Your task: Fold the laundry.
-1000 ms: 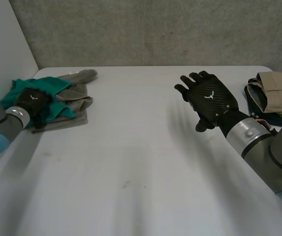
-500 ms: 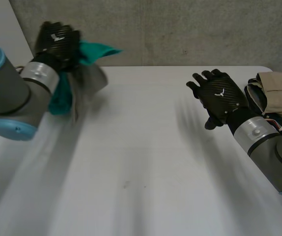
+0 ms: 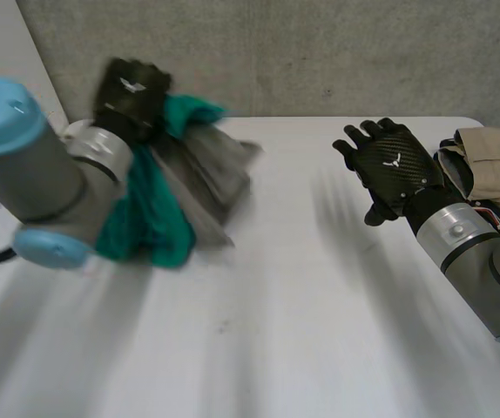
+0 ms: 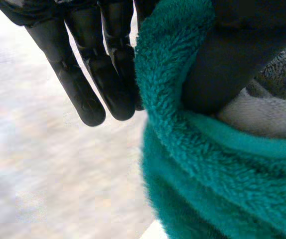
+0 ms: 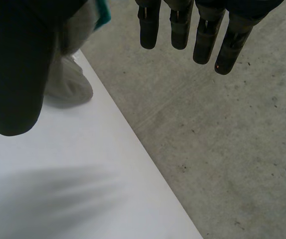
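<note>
My left hand is raised above the white table's far left, shut on a bundle of a teal fleece cloth and a grey cloth that hang below it. In the left wrist view the teal fleece is pinched under the thumb, with the grey cloth behind it and the fingers beside it. My right hand hovers open over the table's right side, its fingers straight and apart from the bundle.
A folded beige garment lies on a dark one at the table's far right, just to the right of my right hand. A concrete wall runs along the table's far edge. Bare tabletop lies between the arms.
My left hand closed on the teal and grey pile at the far left, lifted it off the table and swung it up and rightward. My right hand drifted slightly right.
</note>
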You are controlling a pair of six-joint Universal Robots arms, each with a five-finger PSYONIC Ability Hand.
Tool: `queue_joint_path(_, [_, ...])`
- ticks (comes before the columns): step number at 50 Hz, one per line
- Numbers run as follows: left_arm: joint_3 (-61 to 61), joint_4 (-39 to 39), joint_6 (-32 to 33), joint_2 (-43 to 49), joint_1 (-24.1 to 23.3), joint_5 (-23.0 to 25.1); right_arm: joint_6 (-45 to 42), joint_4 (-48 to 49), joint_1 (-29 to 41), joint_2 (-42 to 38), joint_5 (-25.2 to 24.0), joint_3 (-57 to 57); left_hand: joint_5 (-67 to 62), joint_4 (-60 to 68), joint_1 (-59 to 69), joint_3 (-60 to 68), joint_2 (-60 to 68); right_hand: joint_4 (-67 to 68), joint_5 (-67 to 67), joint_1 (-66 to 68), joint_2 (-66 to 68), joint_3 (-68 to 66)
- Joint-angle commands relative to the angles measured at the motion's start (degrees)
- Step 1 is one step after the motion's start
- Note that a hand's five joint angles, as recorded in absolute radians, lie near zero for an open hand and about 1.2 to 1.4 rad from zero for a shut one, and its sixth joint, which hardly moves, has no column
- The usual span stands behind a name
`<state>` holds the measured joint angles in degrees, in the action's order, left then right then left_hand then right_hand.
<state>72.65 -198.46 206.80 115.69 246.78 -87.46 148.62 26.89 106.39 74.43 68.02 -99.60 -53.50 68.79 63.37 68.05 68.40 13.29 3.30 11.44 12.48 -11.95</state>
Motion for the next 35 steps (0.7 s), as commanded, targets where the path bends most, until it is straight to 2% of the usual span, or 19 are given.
queue_joint_path(1, [-11.02, -2.1, 6.32, 2.86, 15.65, -2.71, 0.0, -0.26, 0.31, -0.08, 0.01, -0.07, -16.5, 11.21, 16.63, 11.95, 11.6, -3.29, -3.3, -1.44, -2.48, 1.95])
queue_joint_path(5, [-15.16, -2.72, 7.91, 6.29, 17.51, -4.12, 0.0, -1.14, 0.66, -0.16, 0.01, 0.02, -16.5, 11.21, 16.63, 11.95, 11.6, -3.29, -3.3, -1.44, -2.48, 1.95])
queue_joint_path(6, [-15.08, -2.63, 7.83, 6.91, 17.25, -3.51, 0.0, -1.31, 0.75, -0.16, 0.01, 0.02, -10.36, 5.07, 10.49, 5.81, 5.46, -3.29, -3.3, -1.44, -2.48, 1.95])
queue_joint_path(7, [-14.64, -2.63, 7.83, 7.26, 16.9, -2.81, 0.0, -1.57, 0.84, -0.25, 0.01, 0.02, 3.02, -8.32, -2.89, -7.58, -7.92, -3.29, -3.3, -1.44, -2.48, 1.95])
queue_joint_path(8, [-13.16, -2.63, 7.83, 7.44, 16.02, -0.71, 0.0, -1.66, 0.84, -0.34, 0.01, 0.02, 34.63, -39.93, -34.5, -39.18, -39.53, -3.29, -3.3, -1.44, -2.48, 1.95])
queue_joint_path(9, [-12.19, -2.63, 7.83, 7.44, 15.66, 0.52, 0.0, -1.67, 0.84, -0.43, 0.01, 0.02, 49.93, -55.23, -49.8, -54.49, -54.83, -3.29, -3.3, -1.44, -2.48, 1.95])
queue_joint_path(10, [-10.96, -2.63, 7.83, 7.44, 15.31, 1.75, -0.09, -1.67, 0.84, -0.6, 0.01, -0.07, 53.5, -58.79, -53.37, -58.05, -58.4, -3.29, -3.3, -1.44, -2.48, 1.95])
queue_joint_path(11, [-8.25, -2.89, 7.91, 7.44, 14.96, 3.94, -0.09, -1.67, 0.84, -0.6, 0.01, -0.07, 53.5, -58.79, -53.37, -58.05, -58.4, -3.29, -3.3, -1.44, -2.48, 1.95])
queue_joint_path(14, [-4.2, -3.24, 7.83, 7.09, 14.61, 5.63, -0.09, -1.67, 0.84, -0.69, 0.01, -0.07, 53.5, -58.79, -53.37, -58.05, -58.4, -3.29, -3.3, -1.44, -2.48, 1.95])
queue_joint_path(25, [2.76, 0.44, 7.83, 5.95, 14.61, 6.16, -0.09, -2.1, 0.4, -0.69, -0.08, 0.11, 52.95, -58.25, -52.82, -57.5, -57.85, -3.29, -3.3, -1.44, -2.48, 1.95])
queue_joint_path(35, [-0.04, 3.96, 7.56, 8.49, 15.57, 6.86, -0.17, -2.28, 0.75, -1.22, -0.08, 0.11, 50.42, -55.72, -50.3, -54.98, -55.32, -3.29, -3.3, -1.44, -2.48, 1.95])
